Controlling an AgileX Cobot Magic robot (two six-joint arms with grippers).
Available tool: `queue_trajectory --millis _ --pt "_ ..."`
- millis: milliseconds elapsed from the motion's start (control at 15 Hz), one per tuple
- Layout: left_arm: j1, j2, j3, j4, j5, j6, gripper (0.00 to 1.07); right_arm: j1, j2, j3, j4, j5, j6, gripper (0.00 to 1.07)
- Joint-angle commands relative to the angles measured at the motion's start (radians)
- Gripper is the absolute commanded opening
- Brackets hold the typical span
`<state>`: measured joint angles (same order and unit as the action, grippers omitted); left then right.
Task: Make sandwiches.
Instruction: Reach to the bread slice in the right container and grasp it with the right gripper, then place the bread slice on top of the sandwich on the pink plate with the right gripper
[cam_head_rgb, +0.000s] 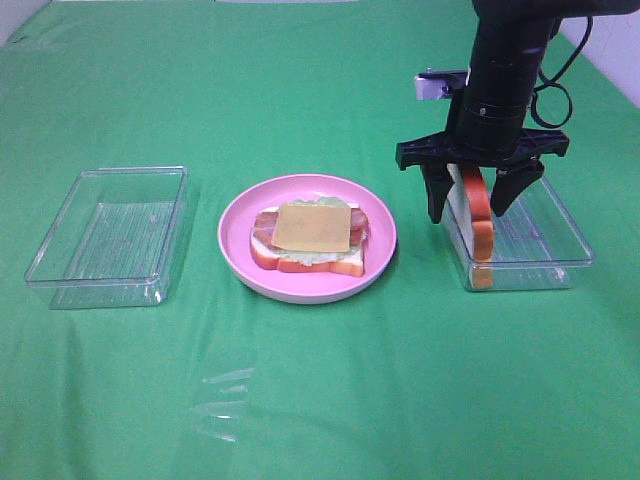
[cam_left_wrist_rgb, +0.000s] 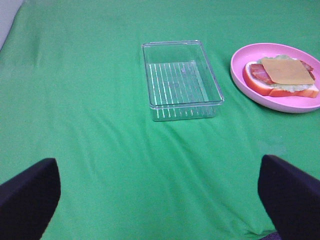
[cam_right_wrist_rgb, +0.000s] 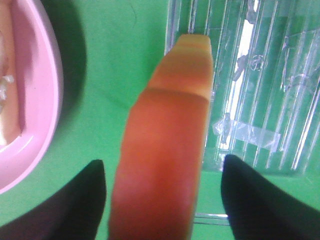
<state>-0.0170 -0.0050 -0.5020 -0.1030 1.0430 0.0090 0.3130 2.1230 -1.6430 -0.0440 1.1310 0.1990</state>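
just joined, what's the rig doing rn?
Building a sandwich. The right pincer is open around a bread slice standing on edge in the right clear tray, not yet gripped. The pink plate holds the open sandwich: bread, lettuce, bacon, with cheese on top. The left pincer is open and idle near the left tray.

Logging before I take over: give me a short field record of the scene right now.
plate: holds open stack, cheese on top
top bread slice: upright on edge in right tray
right gripper: open, fingers either side of the slice, not touching
left gripper: open, holding nothing, above the cloth
left tray: nothing visible inside
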Motion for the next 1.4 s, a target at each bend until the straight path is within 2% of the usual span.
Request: queue_trajectory --millis 67,600,733,800,867,1133,1400 --pt "-0.004 -0.019 0.002 -0.005 -0.009 -0.002 1.0 -0.006 0.002 -0.004 -0.011 0.002 0.002 0.53" --pt "-0.004 -0.019 0.002 -0.005 -0.009 -0.002 1.0 -0.006 0.001 -0.004 -0.012 0.005 0.002 0.51" --pt "-0.004 -0.019 0.002 -0.005 -0.009 -0.002 1.0 -0.006 0.0 -0.004 -0.033 0.004 0.002 0.24" --pt "-0.004 -0.019 0.002 -0.005 -0.009 -0.002 1.0 -0.006 0.0 -0.004 -0.042 0.004 0.002 0.17" --pt "-0.004 -0.019 0.002 -0.005 -0.009 -0.002 1.0 -0.006 0.0 -0.004 -0.055 0.007 0.002 0.02" --pt "-0.004 -0.019 0.002 -0.005 -0.009 -0.002 1.0 -0.006 -0.005 -0.004 -0.105 0.016 0.002 0.0" --pt "-0.004 -0.019 0.002 -0.005 -0.009 -0.002 1.0 -0.006 -0.091 -0.004 -0.094 0.04 0.006 0.0"
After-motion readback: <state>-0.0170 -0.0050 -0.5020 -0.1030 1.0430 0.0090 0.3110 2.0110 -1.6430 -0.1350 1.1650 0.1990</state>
